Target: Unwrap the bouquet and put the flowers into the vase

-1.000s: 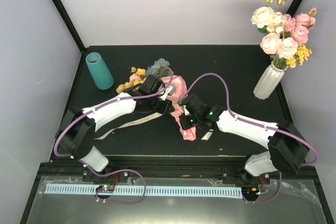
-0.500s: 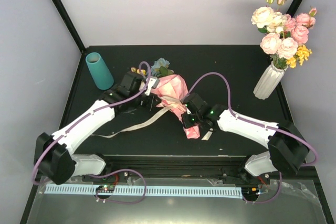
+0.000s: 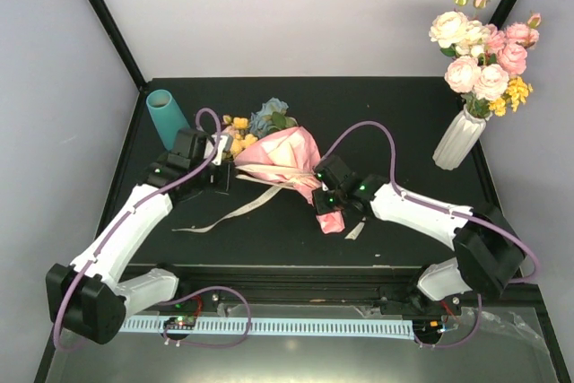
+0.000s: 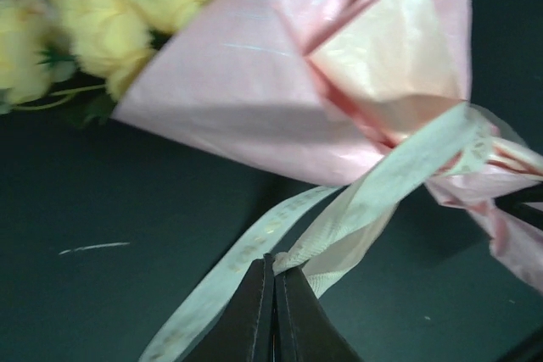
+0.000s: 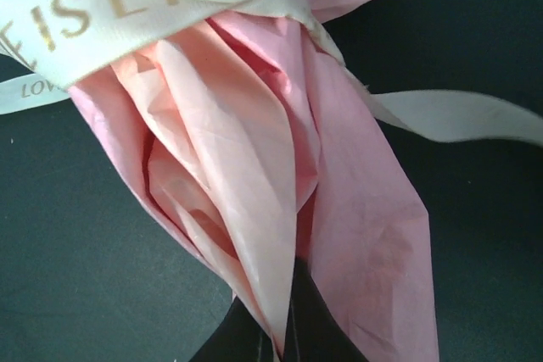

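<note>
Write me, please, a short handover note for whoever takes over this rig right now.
Left gripper: shut on a ribbon tail.
Right gripper: shut on the pink paper at the bouquet's stem end.
The bouquet lies mid-table, flowers toward the teal vase at back left.
Done: both grips set; the ribbon is looped round the paper.
Left: free the ribbon, open the paper, put the flowers in the vase.

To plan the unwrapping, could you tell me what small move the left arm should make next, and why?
Probably pull the ribbon away from the bouquet: the left gripper is shut on one tail, the ribbon circles the bouquet's neck, and the right gripper pins the pink paper at its narrow end.
</note>
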`<action>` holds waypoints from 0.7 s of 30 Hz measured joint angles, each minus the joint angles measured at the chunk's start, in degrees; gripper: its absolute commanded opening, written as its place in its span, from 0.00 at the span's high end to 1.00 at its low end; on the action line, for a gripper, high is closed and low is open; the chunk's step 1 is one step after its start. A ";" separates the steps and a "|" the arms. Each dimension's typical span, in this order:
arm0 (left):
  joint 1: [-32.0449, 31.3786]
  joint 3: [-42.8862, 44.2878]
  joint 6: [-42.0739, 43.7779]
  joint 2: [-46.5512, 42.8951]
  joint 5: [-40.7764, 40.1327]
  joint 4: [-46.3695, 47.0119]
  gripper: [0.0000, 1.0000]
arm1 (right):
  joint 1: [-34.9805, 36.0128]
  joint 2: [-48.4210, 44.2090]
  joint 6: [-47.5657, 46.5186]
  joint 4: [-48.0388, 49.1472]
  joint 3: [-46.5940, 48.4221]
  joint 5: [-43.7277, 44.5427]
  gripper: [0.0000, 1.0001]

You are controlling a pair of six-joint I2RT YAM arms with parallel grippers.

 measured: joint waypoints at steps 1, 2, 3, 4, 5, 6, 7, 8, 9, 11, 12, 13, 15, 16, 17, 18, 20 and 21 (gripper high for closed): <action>1.05 -0.13 0.33 -0.48 -0.76 -0.63 0.98 | -0.13 0.20 0.09 -0.09 0.22 0.00 0.98; 1.95 -0.24 0.66 -0.94 -1.40 -1.25 0.98 | -0.24 0.46 0.20 -0.07 0.46 0.00 0.98; 3.08 -0.42 0.94 -1.55 -2.23 -1.92 0.98 | -0.37 0.68 0.26 -0.02 0.63 -0.02 0.98; 4.11 -0.55 1.18 -2.01 -3.08 -2.67 0.98 | -0.46 0.85 0.39 0.00 0.79 -0.09 0.98; 4.92 -0.61 1.25 -2.38 -3.87 -3.26 0.98 | -0.52 0.98 0.52 0.02 0.90 -0.17 0.99; 5.66 -0.61 1.27 -2.69 -4.76 -3.91 0.98 | -0.59 1.09 0.66 0.02 0.98 -0.26 0.98; 6.36 -0.61 1.27 -2.99 -5.44 -4.35 0.98 | -0.76 1.20 0.76 -0.07 1.01 -0.24 0.98; 6.88 -0.61 1.25 -3.19 -6.10 -4.66 0.98 | -1.03 1.29 0.90 -0.28 1.03 -0.22 0.98; 7.34 -0.61 1.20 -3.41 -6.58 -5.05 0.98 | -1.40 1.38 1.03 -0.76 1.03 -0.02 0.98; 7.85 -0.48 0.98 -3.89 -7.39 -5.68 0.98 | -2.29 1.46 1.29 -1.77 1.09 0.44 0.98; 7.98 -0.26 0.92 -3.96 -7.61 -5.95 0.98 | -2.73 1.53 1.46 -2.23 1.20 0.61 0.98; 8.07 0.39 0.85 -3.93 -7.78 -6.67 0.98 | -3.13 1.60 1.60 -2.60 1.38 0.72 0.98; 8.07 3.15 0.85 -3.61 -7.78 -8.41 0.98 | -4.13 1.79 1.92 -3.43 1.99 0.74 0.98; 8.07 5.27 0.87 -3.21 -7.72 -9.16 0.98 | -4.70 1.81 2.12 -3.89 2.40 0.83 0.98; 8.07 8.20 0.85 -2.75 -7.50 -9.68 0.98 | -5.20 1.88 2.38 -4.26 2.84 1.01 0.98; 8.07 10.19 0.87 -2.45 -7.32 -9.68 0.98 | -5.64 1.90 2.67 -4.63 3.30 1.16 0.98; 7.96 15.78 0.87 -1.73 -5.60 -9.49 0.98 | -6.49 1.95 3.37 -5.60 4.31 1.70 0.98; 7.78 17.62 0.87 -1.53 -4.61 -8.94 0.98 | -6.86 1.95 3.74 -6.12 4.83 2.10 0.98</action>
